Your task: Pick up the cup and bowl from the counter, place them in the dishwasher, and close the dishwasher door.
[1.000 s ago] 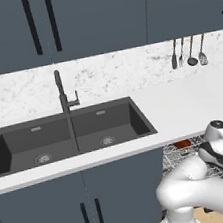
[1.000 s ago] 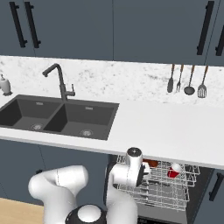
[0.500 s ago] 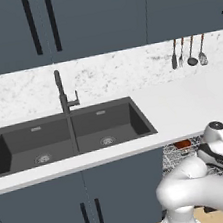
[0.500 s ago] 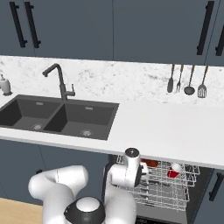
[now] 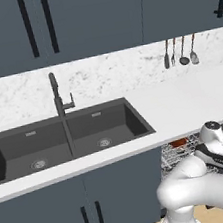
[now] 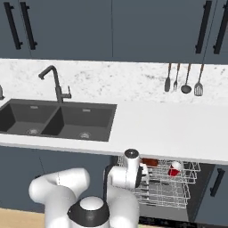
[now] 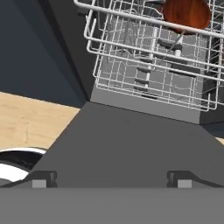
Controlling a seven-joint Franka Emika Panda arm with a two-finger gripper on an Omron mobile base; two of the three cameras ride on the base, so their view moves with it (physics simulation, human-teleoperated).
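Observation:
The dishwasher [image 6: 187, 198] stands open under the counter [image 6: 169, 129], its wire rack pulled out. In that rack the red cup [image 6: 174, 169] sits toward the right and the reddish-brown bowl [image 6: 150, 162] toward the left; the bowl [image 5: 178, 143] also peeks out beneath the counter edge. From the hand view my gripper [image 7: 111, 179] is open and empty, low over the lowered dishwasher door [image 7: 131, 140]. The rack and the bowl [image 7: 186, 12] lie ahead of it.
A dark double sink [image 6: 58, 118] with a tap [image 6: 55, 82] occupies the counter's left part. Utensils [image 6: 185, 78] hang on the back wall. Cabinet fronts [image 5: 97, 206] flank the dishwasher. Wooden floor [image 7: 30, 122] lies left of the door.
My base has turned a little to the right while the hand stays in front of the rack. The gripper stays open; cup and bowl have not moved.

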